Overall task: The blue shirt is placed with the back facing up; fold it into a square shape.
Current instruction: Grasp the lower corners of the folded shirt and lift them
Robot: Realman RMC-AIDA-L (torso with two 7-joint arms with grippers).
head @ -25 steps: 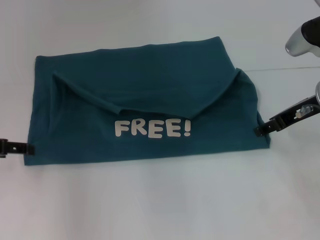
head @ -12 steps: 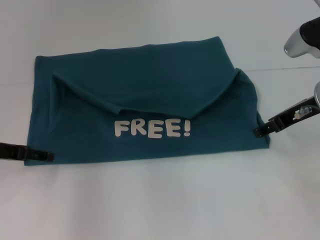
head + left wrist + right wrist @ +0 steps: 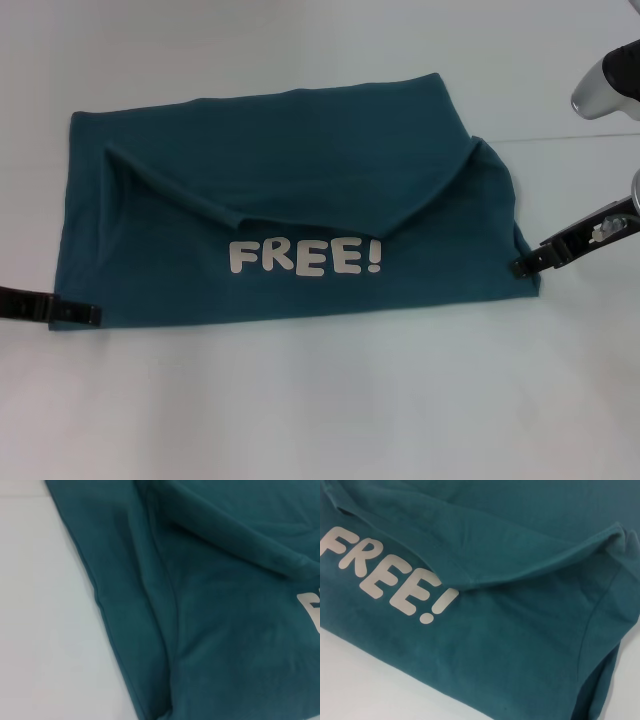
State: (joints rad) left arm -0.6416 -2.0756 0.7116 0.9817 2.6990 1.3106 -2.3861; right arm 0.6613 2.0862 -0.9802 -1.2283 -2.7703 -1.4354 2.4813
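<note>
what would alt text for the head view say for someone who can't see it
A dark teal-blue shirt lies folded into a wide rectangle on a white table, white "FREE!" lettering facing up. The left gripper sits at its near left corner and the right gripper at its near right edge.

White table (image 3: 320,400) — blue shirt (image 3: 290,170) (folded)
</note>
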